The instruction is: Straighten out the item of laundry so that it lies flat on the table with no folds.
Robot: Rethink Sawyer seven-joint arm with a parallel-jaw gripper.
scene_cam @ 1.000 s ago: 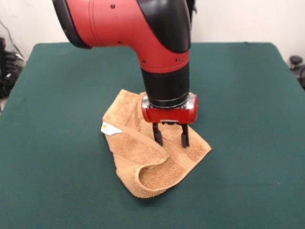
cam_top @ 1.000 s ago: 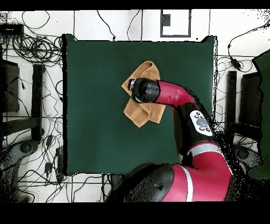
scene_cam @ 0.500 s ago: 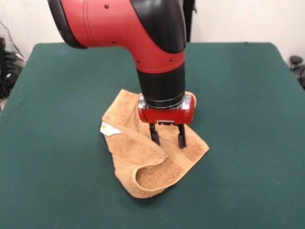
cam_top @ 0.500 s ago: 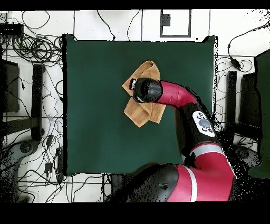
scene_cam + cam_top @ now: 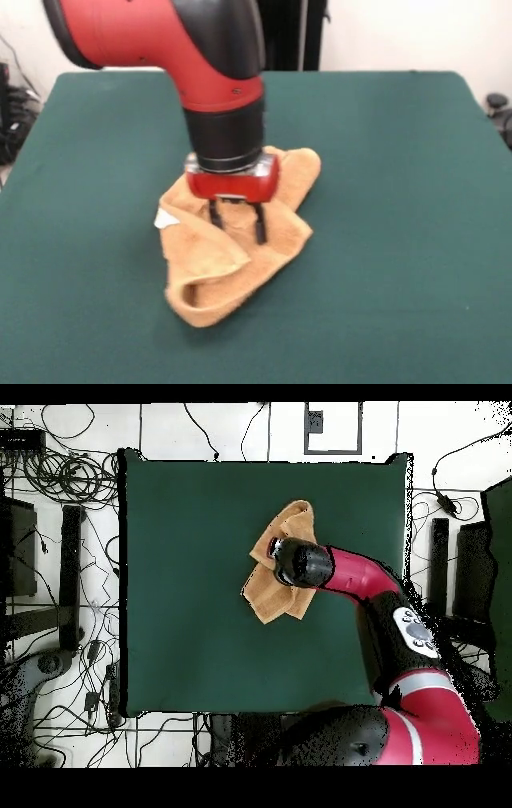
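The item of laundry [image 5: 240,256], a tan-orange towel, lies bunched and folded near the middle of the green table [image 5: 400,160]. Its near end curls over into a loop, and a small white tag [image 5: 166,218] shows at its left edge. My gripper [image 5: 237,222] points straight down onto the towel's middle, open, both fingertips [image 5: 259,230] set in the cloth. In the overhead view the towel [image 5: 268,589] spreads out from under the arm's wrist [image 5: 300,564], which hides the gripper, on the table [image 5: 180,534].
Cables and stands crowd the floor [image 5: 60,504] round the table. The arm [image 5: 400,624] reaches in over the table's edge on the robot's side.
The gripper has slid left in the front view, still down on the cloth. The towel has gone with it and bunched up, its right corner drawn in and its far edge humped.
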